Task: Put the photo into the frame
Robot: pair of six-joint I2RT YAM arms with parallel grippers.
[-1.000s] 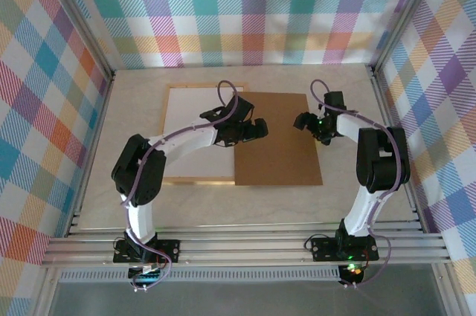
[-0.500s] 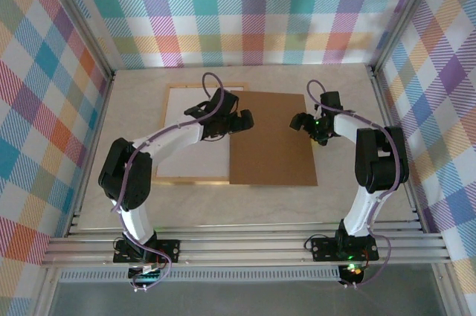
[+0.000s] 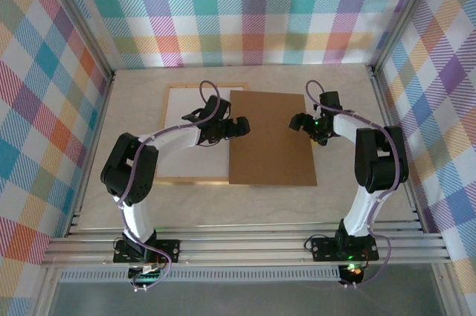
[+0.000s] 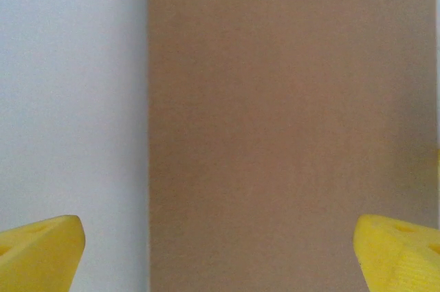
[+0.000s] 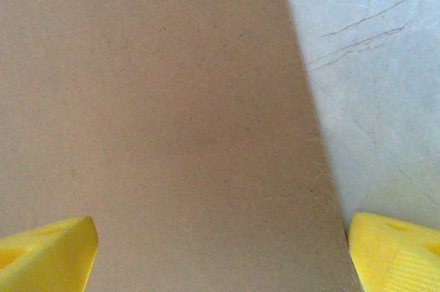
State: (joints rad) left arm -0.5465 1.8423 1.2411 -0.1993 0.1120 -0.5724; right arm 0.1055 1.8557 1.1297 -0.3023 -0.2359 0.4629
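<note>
**Both pincers spread wide over the brown board, nothing gripped**

Left pincer [image 3: 238, 125]: jaws released, empty. It is poised over the left edge of the flat rectangular brown backing board [image 3: 271, 137]. In the left wrist view its yellow fingertips [image 4: 41, 251] sit at the two lower corners, and the board's straight left edge runs up between them, nearer the left tip. A white sheet [image 4: 69, 86] lies to the left of that edge.

Right pincer [image 3: 299, 121]: jaws likewise released, holding nothing, over the board's right edge. In the right wrist view its yellow fingertips [image 5: 395, 251] straddle that edge, with brown board on the left and pale veined desk [image 5: 371, 65] on the right. Whether either pincer touches the board cannot be told.

The large rectangular frame of thin light golden wood [image 3: 193, 179] lies flat on the desk, left of centre, with the white sheet filling it. The board lies across the frame's right side and covers that strip. The rest of the board rests on the desk toward the right arm.

Checked cloth walls in pastel colours [image 3: 245, 4] enclose the desk.
</note>
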